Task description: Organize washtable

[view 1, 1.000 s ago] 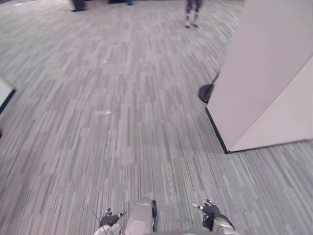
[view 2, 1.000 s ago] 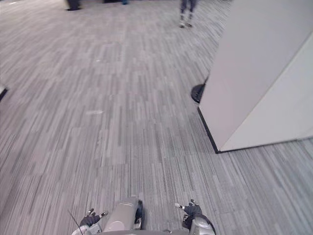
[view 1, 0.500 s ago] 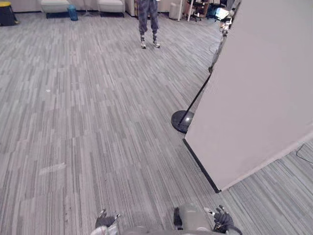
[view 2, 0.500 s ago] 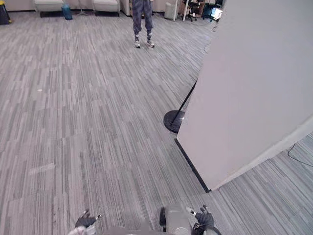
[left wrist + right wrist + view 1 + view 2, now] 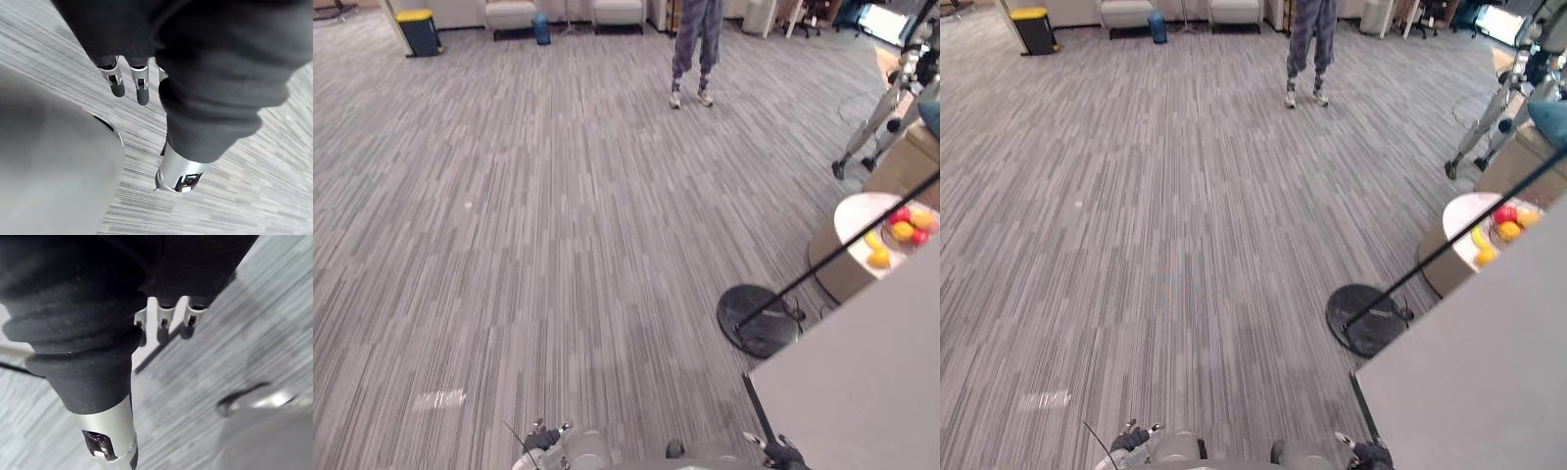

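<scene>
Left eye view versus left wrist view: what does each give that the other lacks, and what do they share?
Left eye view: a person's legs, a yellow-lidded bin, a round table with fruit, a black stand base beside a white panel. Left wrist view: the left hand up close, fingers relaxed and empty. Shared: the grey striped carpet and that hand.

The left hand (image 5: 215,83) is covered by a dark ribbed sleeve, from which silver fingers (image 5: 117,81) with dark tips and a silver thumb (image 5: 180,171) come out. The right hand (image 5: 88,308) is built the same way: a dark ribbed cover, pale silver fingers (image 5: 152,311), and a silver thumb (image 5: 105,431) marked by a small dark recess.
</scene>
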Available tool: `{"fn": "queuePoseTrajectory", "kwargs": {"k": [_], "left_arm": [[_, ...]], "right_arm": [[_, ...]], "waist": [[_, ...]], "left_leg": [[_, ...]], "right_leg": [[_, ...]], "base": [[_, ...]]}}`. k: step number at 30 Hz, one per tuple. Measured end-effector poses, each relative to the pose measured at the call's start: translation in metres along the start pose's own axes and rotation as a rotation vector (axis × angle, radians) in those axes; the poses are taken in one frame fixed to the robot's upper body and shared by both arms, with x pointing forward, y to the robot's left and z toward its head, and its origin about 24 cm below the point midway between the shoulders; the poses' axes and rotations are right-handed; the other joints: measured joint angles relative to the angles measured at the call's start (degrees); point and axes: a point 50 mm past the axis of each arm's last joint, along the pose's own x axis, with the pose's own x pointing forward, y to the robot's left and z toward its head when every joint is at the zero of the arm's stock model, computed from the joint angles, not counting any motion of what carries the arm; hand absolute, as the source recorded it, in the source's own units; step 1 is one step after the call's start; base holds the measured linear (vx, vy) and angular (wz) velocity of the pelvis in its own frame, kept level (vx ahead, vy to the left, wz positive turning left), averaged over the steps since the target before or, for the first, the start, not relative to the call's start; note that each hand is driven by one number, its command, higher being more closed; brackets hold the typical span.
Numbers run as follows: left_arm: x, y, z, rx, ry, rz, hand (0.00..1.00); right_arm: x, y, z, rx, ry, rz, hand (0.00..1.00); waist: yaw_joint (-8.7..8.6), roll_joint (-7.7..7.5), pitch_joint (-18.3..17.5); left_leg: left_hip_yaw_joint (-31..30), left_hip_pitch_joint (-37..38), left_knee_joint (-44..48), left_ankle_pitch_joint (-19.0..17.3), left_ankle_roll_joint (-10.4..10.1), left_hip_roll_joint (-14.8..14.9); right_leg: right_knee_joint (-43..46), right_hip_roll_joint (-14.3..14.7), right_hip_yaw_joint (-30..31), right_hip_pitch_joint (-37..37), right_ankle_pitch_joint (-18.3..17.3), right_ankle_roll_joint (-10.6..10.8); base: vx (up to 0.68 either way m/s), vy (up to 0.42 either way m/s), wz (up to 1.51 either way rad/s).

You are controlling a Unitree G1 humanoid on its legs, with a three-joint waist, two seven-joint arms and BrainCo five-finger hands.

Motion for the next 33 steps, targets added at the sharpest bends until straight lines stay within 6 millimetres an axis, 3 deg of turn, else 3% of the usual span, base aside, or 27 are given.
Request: {"fn": "queuePoseTrajectory", "kwargs": {"k": [2,3,4,5,6,7,8,10,12,13,14,15,16,18,21,22,23,24,26,29,33], "left_arm": [[0.0,-0.001,0.002,-0.031,-0.019,0.01,0.0],[0.0,-0.001,0.001,-0.045,-0.015,0.013,0.0],[-0.002,-0.002,-0.003,-0.063,-0.004,0.012,0.0],[-0.003,-0.003,-0.008,-0.096,0.012,0.016,0.0],[-0.002,-0.003,-0.006,-0.101,0.01,0.019,0.0],[0.0,0.001,-0.001,-0.092,0.004,0.037,0.0],[0.001,0.005,-0.001,-0.089,0.004,0.047,0.0],[0.001,0.01,-0.004,-0.105,0.017,0.068,0.0],[0.0,0.013,-0.007,-0.099,0.03,0.086,0.0],[0.0,0.015,-0.009,-0.087,0.041,0.094,0.0],[0.0,0.016,-0.01,-0.08,0.045,0.097,0.0],[-0.001,0.017,-0.012,-0.065,0.057,0.099,0.0],[-0.001,0.017,-0.013,-0.06,0.059,0.097,0.0],[-0.002,0.017,-0.015,-0.067,0.062,0.101,0.0],[-0.004,0.022,-0.02,-0.149,0.071,0.133,0.0],[-0.006,0.027,-0.024,-0.19,0.078,0.151,0.0],[-0.007,0.031,-0.025,-0.215,0.079,0.17,0.0],[-0.007,0.033,-0.026,-0.223,0.08,0.178,0.0],[-0.01,0.026,-0.035,-0.25,0.102,0.172,0.0],[-0.012,0.023,-0.041,-0.244,0.115,0.175,0.0],[-0.012,0.024,-0.041,-0.236,0.116,0.177,0.0]], "right_arm": [[0.001,0.027,0.012,0.024,-0.035,0.062,0.0],[0.0,0.031,0.01,0.026,-0.035,0.071,0.0],[-0.001,0.036,0.006,0.031,-0.024,0.089,0.0],[-0.001,0.038,0.005,0.017,-0.024,0.109,0.0],[-0.002,0.04,0.003,0.015,-0.017,0.114,0.0],[-0.003,0.045,-0.001,0.019,0.001,0.125,0.0],[-0.003,0.046,-0.005,0.02,0.013,0.128,0.0],[-0.004,0.047,-0.009,0.035,0.025,0.129,0.0],[-0.004,0.042,-0.01,0.049,0.032,0.122,0.0],[-0.004,0.039,-0.01,0.071,0.029,0.117,0.0],[-0.003,0.037,-0.009,0.082,0.022,0.111,0.0],[-0.003,0.032,-0.006,0.105,0.009,0.095,0.0],[-0.003,0.025,-0.007,0.107,0.005,0.077,0.0],[-0.004,0.016,-0.013,0.103,0.013,0.055,0.0],[-0.007,-0.002,-0.028,0.111,0.064,0.008,0.0],[-0.008,-0.002,-0.029,0.113,0.067,0.006,0.0],[-0.008,-0.001,-0.032,0.107,0.079,0.009,0.0],[-0.009,0.001,-0.035,0.1,0.089,0.019,0.0],[-0.008,-0.003,-0.032,0.085,0.082,0.029,0.0],[-0.008,-0.007,-0.032,0.082,0.082,0.02,0.0],[-0.008,-0.007,-0.035,0.084,0.091,0.019,0.0]], "waist": [[0.21,0.24,0.1],[0.21,0.35,0.0],[0.42,1.2,-0.3],[1.15,1.86,-0.6],[1.61,1.63,-0.7],[1.16,-0.53,-1.7],[1.23,-1.53,-2.3],[1.46,-2.28,-2.8],[1.3,-3.02,-3.1],[0.88,-2.85,-2.9],[0.29,-2.77,-2.8],[-0.49,-2.56,-2.6],[-0.27,-2.52,-2.6],[-0.24,-2.33,-2.5],[-0.13,-2.19,-2.7],[-0.23,-2.34,-2.8],[-0.11,-3.01,-3.2],[-0.03,-3.46,-3.6],[0.09,-1.72,-4.3],[0.12,-1.02,-4.6],[0.19,-1.15,-4.8]], "left_leg": [[-0.4,-2.7,-21.5,0.7,-1.9,-2.5],[-2.1,-2.5,-28.6,2.0,-3.2,-3.6],[-6.2,-1.7,-40.1,4.8,-5.7,-4.6],[-8.0,-1.7,-41.2,12.8,-5.6,-4.4],[-7.9,-1.8,-39.6,14.1,-4.1,-5.2],[-6.5,-2.4,-37.7,11.6,-3.4,-6.5],[-5.0,-2.2,-36.9,9.7,-2.8,-6.9],[-3.0,0.0,-37.0,8.2,-1.3,-7.7],[-1.3,4.1,-39.3,6.4,-0.3,-9.5],[-0.9,7.5,-41.8,6.0,0.3,-10.9],[-0.9,9.1,-42.9,5.7,0.8,-11.4],[-1.4,12.1,-44.4,5.4,1.0,-11.8],[-1.4,15.2,-46.5,5.2,1.1,-11.9],[-1.7,18.5,-49.2,5.0,1.1,-11.3],[-2.8,19.6,-49.4,3.8,0.3,-10.6],[-3.2,19.1,-48.3,2.9,-0.3,-10.6],[-3.6,19.1,-47.6,2.0,-1.2,-10.9],[-3.6,19.1,-47.2,1.5,-1.8,-10.9],[-3.3,19.1,-47.0,0.6,-3.0,-8.1],[-3.6,20.3,-50.0,1.3,-4.2,-6.8],[-3.6,21.6,-51.6,1.7,-4.6,-6.8]], "right_leg": [[0.0,-1.8,2.4,4.0,-3.0,2.8],[0.0,-2.3,3.0,5.0,-4.7,3.0],[0.2,-2.5,4.4,7.0,-8.5,3.6],[0.6,-2.3,6.6,8.7,-12.9,5.2],[1.0,-3.1,7.9,9.2,-14.1,6.1],[2.4,-4.8,9.4,8.7,-14.1,5.7],[6.1,-5.4,11.4,6.6,-13.1,5.2],[12.1,-5.7,14.0,4.7,-10.6,5.4],[23.3,-6.3,14.0,0.5,-6.5,8.0],[32.3,-6.5,13.3,-3.5,-0.5,10.9],[36.1,-6.5,12.9,-4.8,0.4,12.1],[41.7,-6.5,10.8,-7.5,-1.2,11.4],[43.1,-6.8,6.8,-10.1,-4.3,9.4],[36.8,-7.4,0.0,-12.3,-8.2,8.1],[16.3,-6.5,-3.1,-12.1,-7.9,7.6],[9.4,-6.4,-2.7,-11.6,-4.2,6.2],[5.9,-6.8,-2.7,-10.5,2.2,6.3],[4.8,-7.0,-3.0,-9.6,1.5,7.3],[1.0,-5.0,-5.1,-7.1,1.3,7.1],[-4.0,-3.6,-6.6,-4.3,1.4,6.8],[-7.1,-3.3,-7.0,-2.2,1.8,6.3]], "base": [[0.62,0.12,-0.59],[0.65,0.246,-0.55],[0.44,0.219,-0.81],[0.55,0.281,-0.92],[0.54,0.31,-0.71],[0.6,0.346,-0.42],[0.57,0.34,-0.31],[0.38,0.228,-0.32],[0.34,0.203,-0.24],[0.29,0.173,-0.15],[0.33,0.171,0.09],[0.28,0.121,0.19],[0.28,0.108,0.18],[0.21,0.04,0.19],[0.26,-0.047,0.3],[0.26,-0.126,0.2],[0.27,-0.157,0.26],[0.34,-0.272,0.33],[0.3,-0.263,0.34],[0.15,-0.141,0.2],[0.03,-0.024,0.02]]}}
